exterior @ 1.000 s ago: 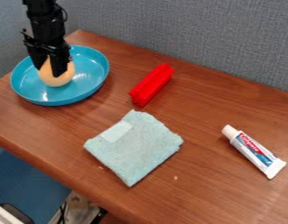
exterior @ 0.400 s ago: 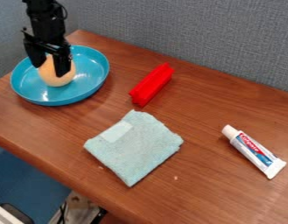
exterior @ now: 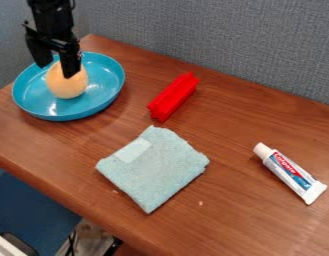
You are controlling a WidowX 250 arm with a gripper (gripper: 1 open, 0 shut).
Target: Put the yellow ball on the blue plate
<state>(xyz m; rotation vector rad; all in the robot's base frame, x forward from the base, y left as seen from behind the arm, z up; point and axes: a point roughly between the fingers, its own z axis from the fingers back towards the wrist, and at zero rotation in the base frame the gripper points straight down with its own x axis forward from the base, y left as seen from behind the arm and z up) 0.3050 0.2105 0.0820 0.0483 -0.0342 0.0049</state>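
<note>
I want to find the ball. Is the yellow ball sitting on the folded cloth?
No, the yellow ball sits inside the blue plate, well away from the folded cloth.

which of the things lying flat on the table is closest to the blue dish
The red rectangular block, lying just right of the glossy blue round dish. The pale blue-green folded cloth sits nearer the front edge, and the white toothpaste tube lies far right.

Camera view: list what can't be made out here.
- Yellow ball: its upper part sits behind the gripper.
- Arm above the gripper: cut off by the top edge.
- Blue plate: part of its far rim is behind the gripper.
- Toothpaste tube: finer lettering too small to read.
- Patch on the cloth: too small to identify.
</note>
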